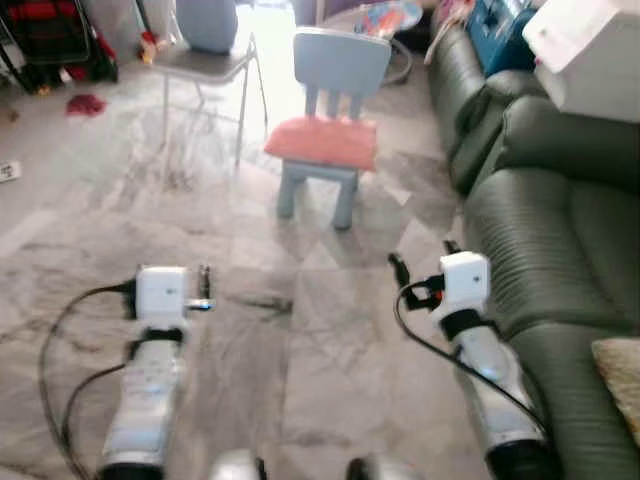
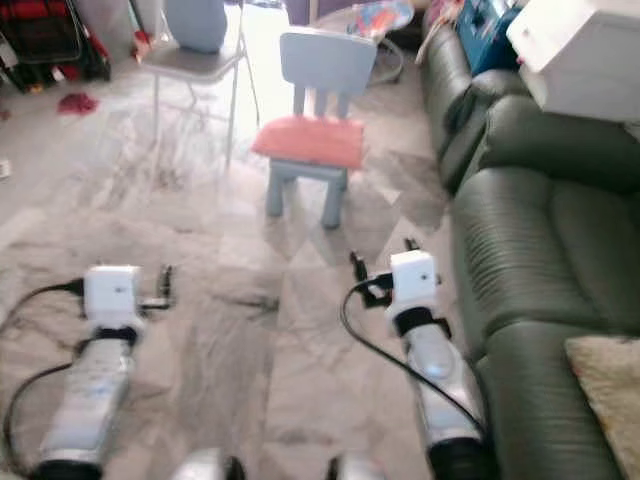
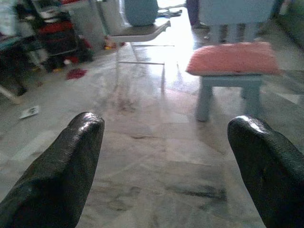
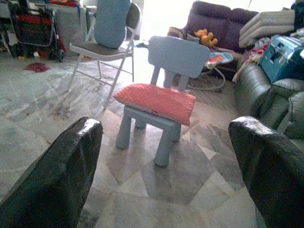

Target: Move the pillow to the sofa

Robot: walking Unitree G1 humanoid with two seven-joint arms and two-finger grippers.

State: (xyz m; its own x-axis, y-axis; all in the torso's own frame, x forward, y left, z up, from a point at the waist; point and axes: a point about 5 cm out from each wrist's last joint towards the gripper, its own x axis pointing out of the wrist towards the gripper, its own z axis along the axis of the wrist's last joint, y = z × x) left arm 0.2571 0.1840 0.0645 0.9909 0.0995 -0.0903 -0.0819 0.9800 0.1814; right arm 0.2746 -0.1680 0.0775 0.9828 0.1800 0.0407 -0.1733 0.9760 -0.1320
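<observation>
A lived-in home living room. A dark green ribbed sofa (image 1: pixel 560 230) lines one side of a grey marble-patterned tile floor (image 1: pixel 120 210), and a dark purple couch with a yellow soft toy (image 4: pixel 206 34) stands at the back. A small pale-blue child's chair (image 1: pixel 335 100) with a salmon-pink pillow (image 1: pixel 322 140) on its seat, a grey metal folding chair (image 1: pixel 205 60) and scattered belongings suggest family use.

You see the sofa (image 1: pixel 560 230) cut off at the right edge, the folding chair (image 1: pixel 205 62) cropped at the top, and everything slightly blurred.
</observation>
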